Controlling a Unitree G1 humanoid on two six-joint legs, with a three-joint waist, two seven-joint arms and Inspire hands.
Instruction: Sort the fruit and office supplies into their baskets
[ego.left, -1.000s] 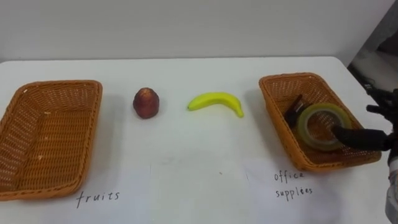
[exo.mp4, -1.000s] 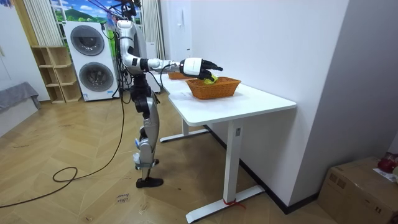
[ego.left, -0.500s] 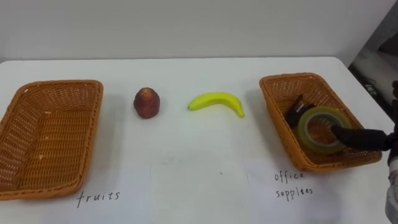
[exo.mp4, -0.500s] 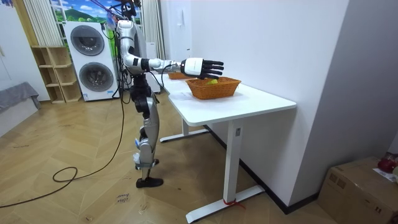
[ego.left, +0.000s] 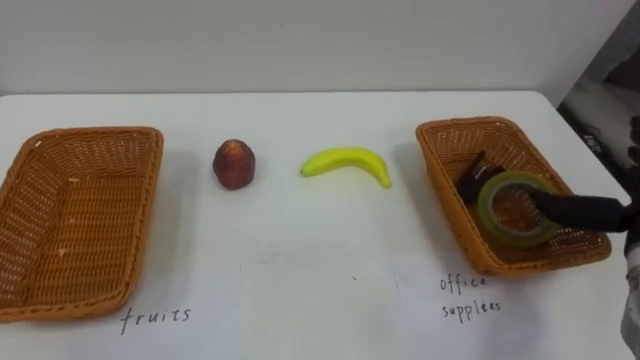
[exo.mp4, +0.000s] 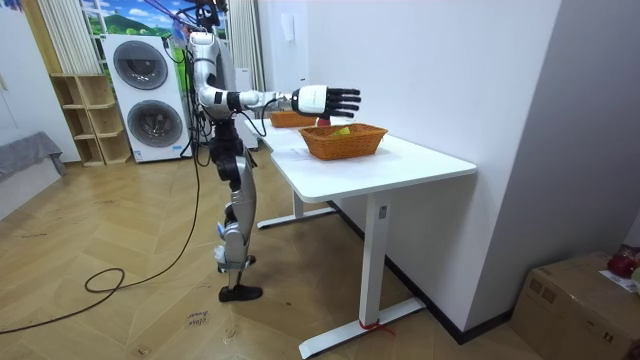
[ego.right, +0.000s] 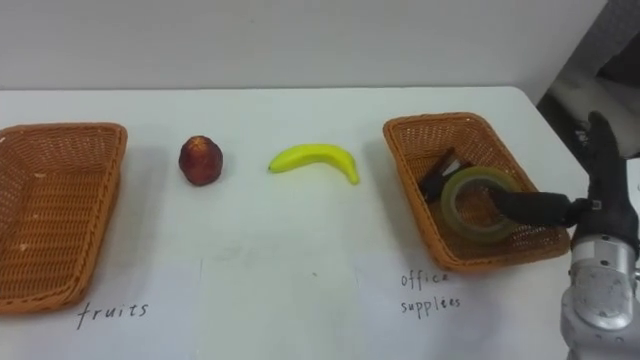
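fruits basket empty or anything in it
Empty: bare weave inside the fruits basket; the red fruit and banana lie on the table beside it.

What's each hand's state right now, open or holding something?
Left hand: cannot be told.
Right hand: open, fingers straight, holding nothing, above the office supplies basket.

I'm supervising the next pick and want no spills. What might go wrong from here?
1. The banana lies close to the rim of the office basket; the open right hand reaching for it may nudge that basket.
2. The round red fruit may roll when gripped.
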